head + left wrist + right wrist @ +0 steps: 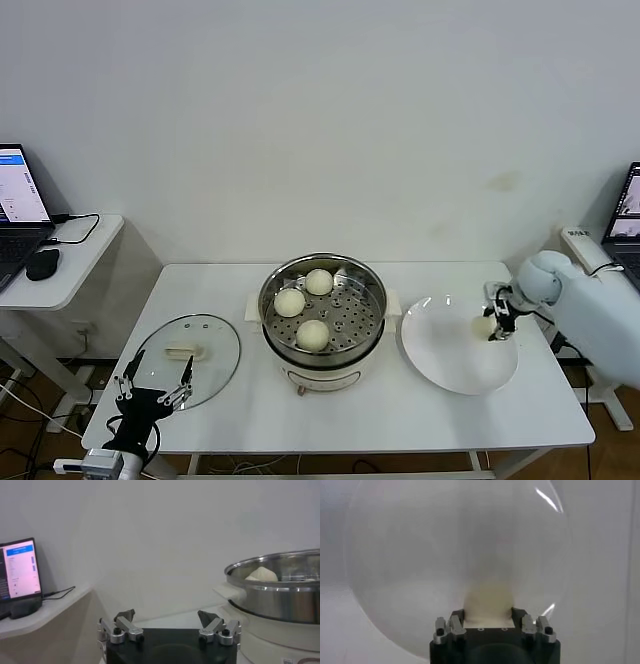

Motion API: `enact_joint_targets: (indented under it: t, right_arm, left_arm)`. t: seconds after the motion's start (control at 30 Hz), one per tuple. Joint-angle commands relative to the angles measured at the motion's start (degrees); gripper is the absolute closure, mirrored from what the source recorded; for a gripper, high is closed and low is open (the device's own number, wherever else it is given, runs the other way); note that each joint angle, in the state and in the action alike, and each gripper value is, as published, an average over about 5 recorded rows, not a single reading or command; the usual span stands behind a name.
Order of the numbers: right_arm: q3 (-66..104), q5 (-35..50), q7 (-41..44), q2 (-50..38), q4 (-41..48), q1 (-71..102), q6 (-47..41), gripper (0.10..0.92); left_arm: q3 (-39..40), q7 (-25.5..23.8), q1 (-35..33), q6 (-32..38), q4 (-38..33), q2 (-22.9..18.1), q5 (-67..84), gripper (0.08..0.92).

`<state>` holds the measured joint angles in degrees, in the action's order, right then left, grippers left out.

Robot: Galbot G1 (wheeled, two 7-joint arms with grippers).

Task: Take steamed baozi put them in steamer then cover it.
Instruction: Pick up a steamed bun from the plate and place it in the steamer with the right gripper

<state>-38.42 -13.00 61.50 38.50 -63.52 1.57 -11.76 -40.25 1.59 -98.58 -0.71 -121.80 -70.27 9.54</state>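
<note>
White tabletop: I've got the right gripper [493,322] clenched on the last baozi [488,601] over the plate [440,360], steamer [322,300] w/ three buns off toward its left, left gripper [152,388] released near cover [205,345].

White table [240,400] before a plain wall [320,120], side desk [70,265] left.

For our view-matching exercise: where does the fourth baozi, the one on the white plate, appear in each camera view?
Head view: baozi on the white plate, right gripper around it.
Left wrist view: not in it.
Right wrist view: baozi centre, between the fingers.
Shared landmark: the plate.
</note>
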Motion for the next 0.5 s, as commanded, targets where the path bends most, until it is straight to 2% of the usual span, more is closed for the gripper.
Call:
enact_joint_targets:
  t: [0.03,0.27,0.5]
  right_arm:
    - [-9.5,9.97,-0.1,-5.82,-9.85,-12.79,-4.16,0.45]
    - [-25.29,24.92,-2.25,-5.57,-18.57,-32.53,-10.32,0.444]
    - [-35.53,37.7,-6.21,1.85,-23.68,-46.42,-16.65,0.44]
  left_arm:
    - [0.06,0.0,0.1,-0.1,-0.17,0.15,0.07,0.177]
    - [0.19,-0.02,0.39,-0.21,-0.45,0.58,0.25,0.177]
    - [0.51,-0.01,0.87,-0.22,-0.57,0.6,0.44,0.177]
